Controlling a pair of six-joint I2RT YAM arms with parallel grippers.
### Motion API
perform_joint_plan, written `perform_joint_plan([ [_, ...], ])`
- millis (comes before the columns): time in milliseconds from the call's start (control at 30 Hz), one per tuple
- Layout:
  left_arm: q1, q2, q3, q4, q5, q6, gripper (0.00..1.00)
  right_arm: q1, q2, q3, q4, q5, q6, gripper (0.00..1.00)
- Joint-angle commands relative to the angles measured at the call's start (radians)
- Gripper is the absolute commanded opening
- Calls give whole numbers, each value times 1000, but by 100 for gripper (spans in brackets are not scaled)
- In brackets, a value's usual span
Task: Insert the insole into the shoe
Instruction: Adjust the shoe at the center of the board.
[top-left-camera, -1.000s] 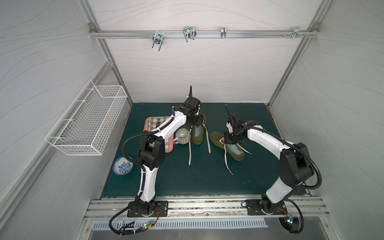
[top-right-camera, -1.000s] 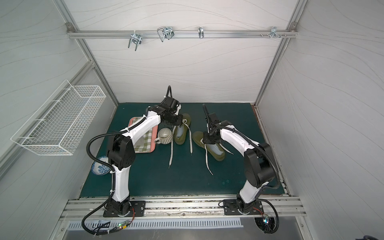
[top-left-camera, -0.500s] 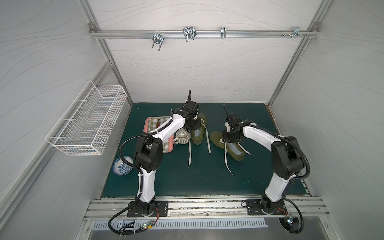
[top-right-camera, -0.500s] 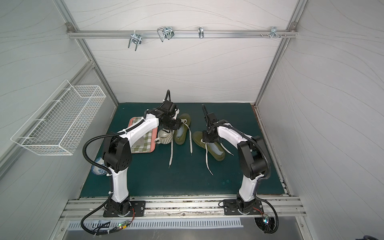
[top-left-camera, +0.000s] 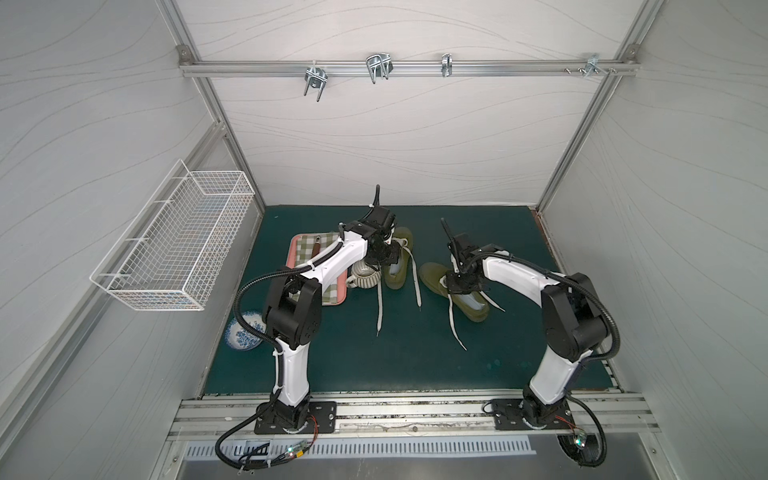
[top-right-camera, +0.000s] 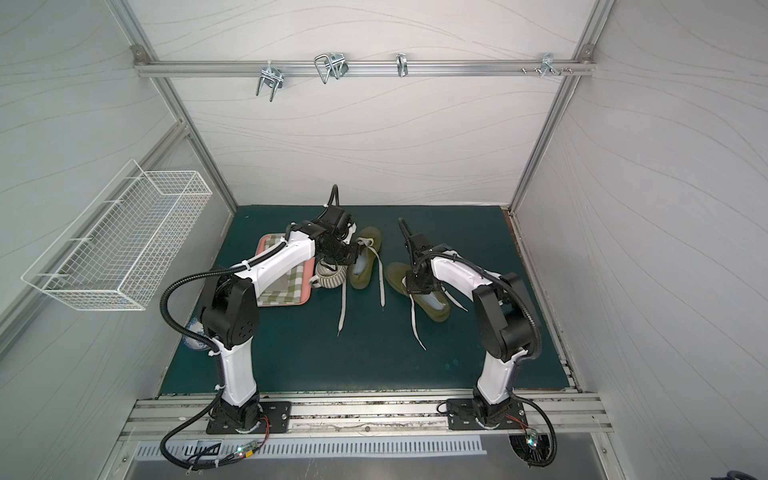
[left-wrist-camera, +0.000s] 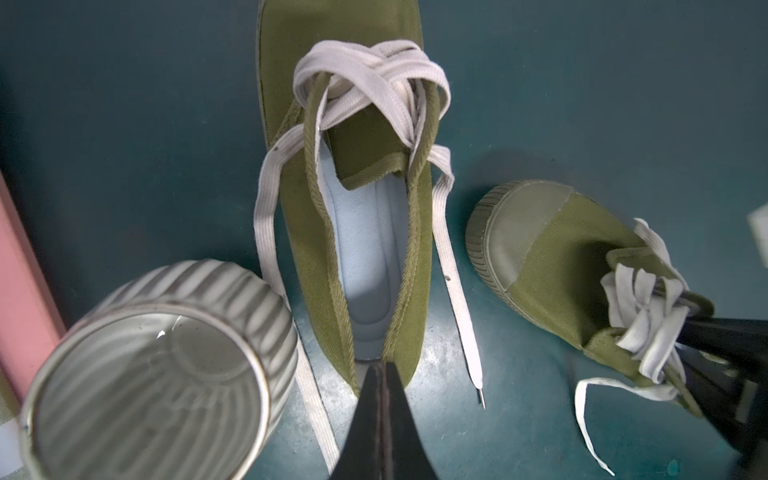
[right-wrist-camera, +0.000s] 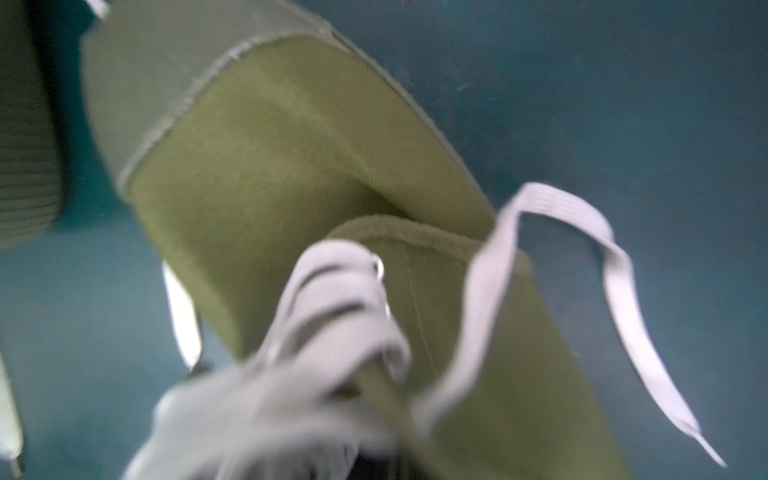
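Two clenched pincers at a pair of olive canvas shoes on the green mat.
The shoe beside the striped mug lies flat, and its pale blue insole sits inside, running under the tongue. The left pincer, fingers pressed together, hovers above the shoe with its tips over the heel. The second shoe, just beside the first, holds its own pale insole. The right pincer is clenched too, its tip pushed in among the white laces at the tongue. Whether it pinches a lace cannot be told.
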Motion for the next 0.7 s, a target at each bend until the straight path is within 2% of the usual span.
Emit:
perform_joint_plan([
  [0,-5,-35,40,-18,-12,6,0,-7,-98,100,-149,39,-93,0],
  [67,-9,-40,39,-22,-16,6,0,-14,-112,124,-205,24,-142,0],
  [200,-13,-37,42,-23,-33,6,5,-50,-146,110,-231,14,-174,17],
  [267,-17,-27,53,-26,-37,9,6,-58,-161,96,-205,-12,-173,19],
  [300,-16,-23,59,-29,-34,8,6,-58,-169,93,-180,-42,-162,18],
  [367,-15,-23,66,-32,-38,5,5,-55,-171,107,-131,-148,-146,4],
  [400,-13,-23,68,-23,-39,-2,5,-50,-156,132,-119,-180,-130,2],
  [500,5,10,113,2,-8,-29,5,-27,-93,222,-160,-179,-106,0],
  [667,42,181,357,-98,21,-3,4,-22,-89,229,-178,-187,-100,0],
])
